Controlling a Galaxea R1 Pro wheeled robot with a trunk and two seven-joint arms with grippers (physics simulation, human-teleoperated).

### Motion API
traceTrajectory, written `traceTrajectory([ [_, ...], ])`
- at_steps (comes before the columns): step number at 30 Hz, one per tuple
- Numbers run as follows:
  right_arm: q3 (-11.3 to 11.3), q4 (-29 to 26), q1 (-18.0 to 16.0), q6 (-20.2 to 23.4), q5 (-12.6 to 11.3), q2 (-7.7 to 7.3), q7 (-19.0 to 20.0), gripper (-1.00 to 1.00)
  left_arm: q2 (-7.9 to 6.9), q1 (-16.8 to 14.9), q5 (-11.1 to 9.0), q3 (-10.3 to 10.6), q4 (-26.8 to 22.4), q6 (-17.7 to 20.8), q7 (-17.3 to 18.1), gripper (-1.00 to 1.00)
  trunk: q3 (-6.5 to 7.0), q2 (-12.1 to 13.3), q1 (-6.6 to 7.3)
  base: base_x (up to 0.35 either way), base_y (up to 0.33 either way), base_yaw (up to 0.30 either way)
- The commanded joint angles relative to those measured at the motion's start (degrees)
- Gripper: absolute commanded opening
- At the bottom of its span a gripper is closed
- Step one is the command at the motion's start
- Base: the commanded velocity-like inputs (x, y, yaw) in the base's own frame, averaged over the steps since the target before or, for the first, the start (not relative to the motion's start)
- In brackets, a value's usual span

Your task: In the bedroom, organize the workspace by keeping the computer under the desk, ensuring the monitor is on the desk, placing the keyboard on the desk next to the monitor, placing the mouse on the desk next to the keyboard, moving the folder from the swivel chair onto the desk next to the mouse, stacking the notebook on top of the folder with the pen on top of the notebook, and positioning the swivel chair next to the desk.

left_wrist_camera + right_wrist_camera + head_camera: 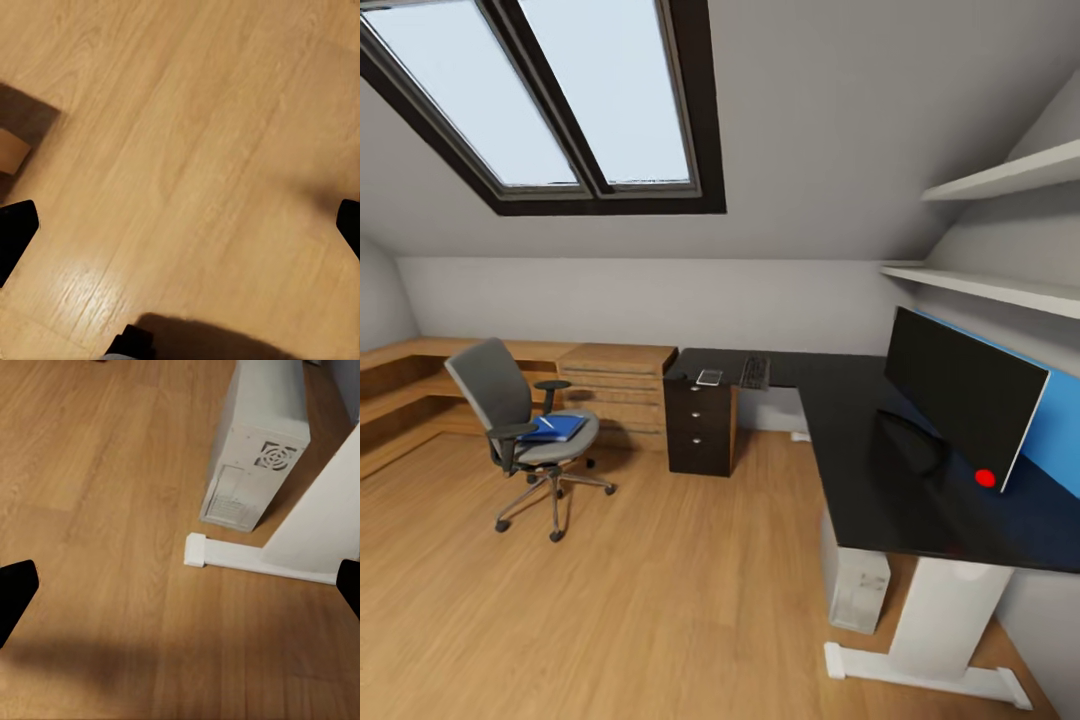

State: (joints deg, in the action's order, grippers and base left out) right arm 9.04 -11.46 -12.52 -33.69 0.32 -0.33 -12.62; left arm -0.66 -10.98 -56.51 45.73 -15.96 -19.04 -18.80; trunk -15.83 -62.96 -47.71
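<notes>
worktop (880, 480) carries the monitor (960, 400); computer (857, 588) already stands beneath it. swivel chair (520, 430) sits well apart, blue folder (555, 428) on its seat, so both remain to do. keyboard (755, 371) lies at the far end, away from the monitor. both hands, left (180, 225) and right (180, 585), are spread and empty over floor (187, 150).

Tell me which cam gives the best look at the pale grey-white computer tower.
Right wrist view. The pale grey-white computer tower is close there, with its rear fan grille and panel visible, standing on the wood floor beside the desk's white leg foot. The head view shows it small, partly hidden under the black desk top.
</notes>
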Motion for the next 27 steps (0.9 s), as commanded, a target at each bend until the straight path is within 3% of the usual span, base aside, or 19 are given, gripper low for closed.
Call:
traceTrajectory([
  [1,0.5,0.0,0.0,-0.1,0.0,0.02,-0.6,1.0,-0.05,0.0,-0.4,0.5,-0.1,-0.1,-0.4,1.0,-0.08,0.0,-0.03,0.208,0.267,0.0],
  [16,0.5,0.0,0.0,-0.1,0.0,0.07,-0.4,1.0,-0.04,0.0,-0.3,0.6,-0.1,-0.1,-0.4,1.0,-0.12,0.0,-0.03,0.251,0.221,-0.088],
  [27,0.6,0.0,0.0,-0.1,0.0,0.07,-0.3,1.0,-0.04,0.0,-0.3,0.5,-0.1,-0.1,-0.4,1.0,-0.12,0.0,-0.03,0.314,0.175,-0.2],
])
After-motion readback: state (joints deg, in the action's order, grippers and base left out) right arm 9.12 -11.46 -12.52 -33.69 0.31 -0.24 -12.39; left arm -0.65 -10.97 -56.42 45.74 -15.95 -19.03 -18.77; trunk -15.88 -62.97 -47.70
